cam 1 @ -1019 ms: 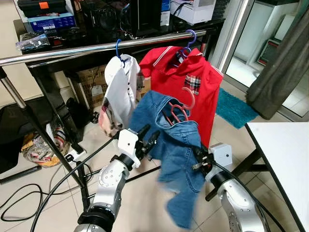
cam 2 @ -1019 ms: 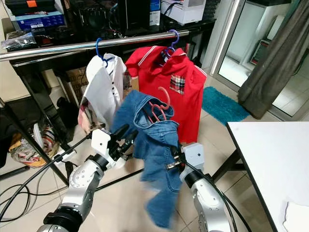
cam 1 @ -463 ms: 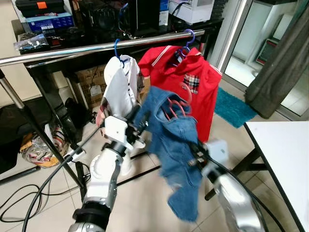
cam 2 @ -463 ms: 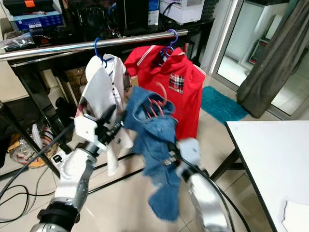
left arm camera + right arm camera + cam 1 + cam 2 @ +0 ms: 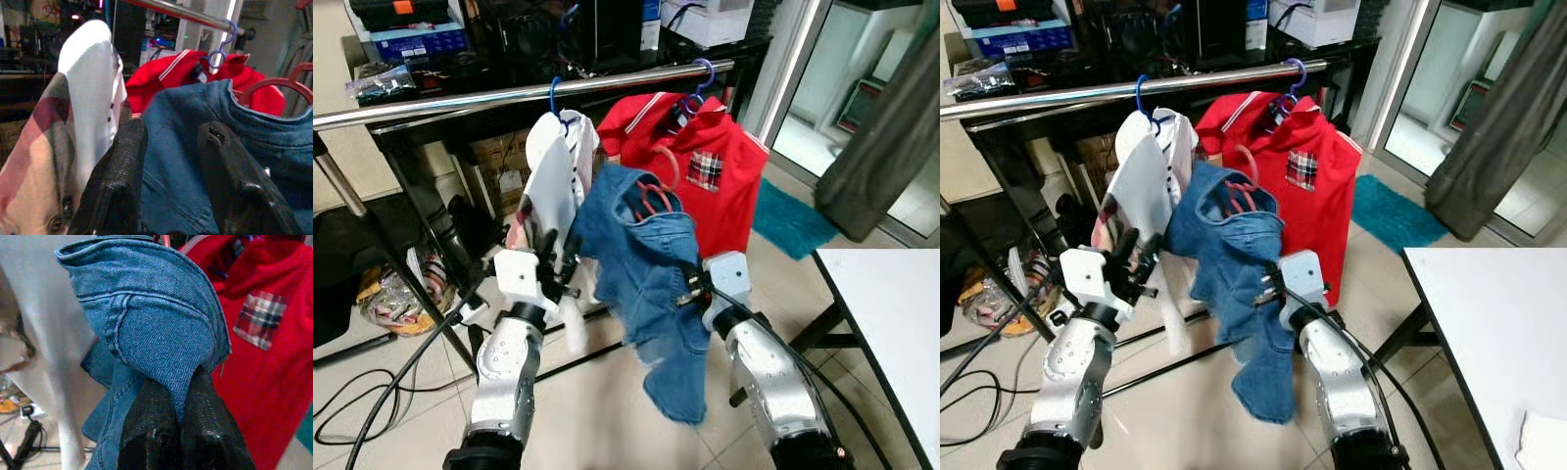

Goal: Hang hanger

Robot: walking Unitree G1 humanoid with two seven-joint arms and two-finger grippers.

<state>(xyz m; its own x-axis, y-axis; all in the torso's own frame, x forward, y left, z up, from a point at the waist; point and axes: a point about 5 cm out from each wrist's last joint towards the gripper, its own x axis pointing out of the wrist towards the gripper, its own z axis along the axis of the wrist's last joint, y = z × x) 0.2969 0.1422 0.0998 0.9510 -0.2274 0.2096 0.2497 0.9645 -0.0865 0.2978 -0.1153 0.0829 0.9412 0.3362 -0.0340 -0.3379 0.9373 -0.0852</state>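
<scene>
A: Pink hanger (image 5: 656,188) with blue jeans (image 5: 646,264) on it, held up below the steel rail (image 5: 509,96), hook not on the rail. Sits between the white shirt (image 5: 553,171) on the left and the red polo (image 5: 705,176) on the right.

B: Grippers?

A: Right gripper (image 5: 183,396) clenched on the jeans' denim fold. Left gripper (image 5: 168,161) released, fingers (image 5: 120,166) spread, just left of the jeans near the white shirt.

B: Room?

A: Tiled floor (image 5: 597,411) with black cables (image 5: 372,392), dark cluttered shelving behind the rail, teal mat (image 5: 788,220) far right, white counter (image 5: 891,304) near right, grey curtain (image 5: 891,127).
</scene>
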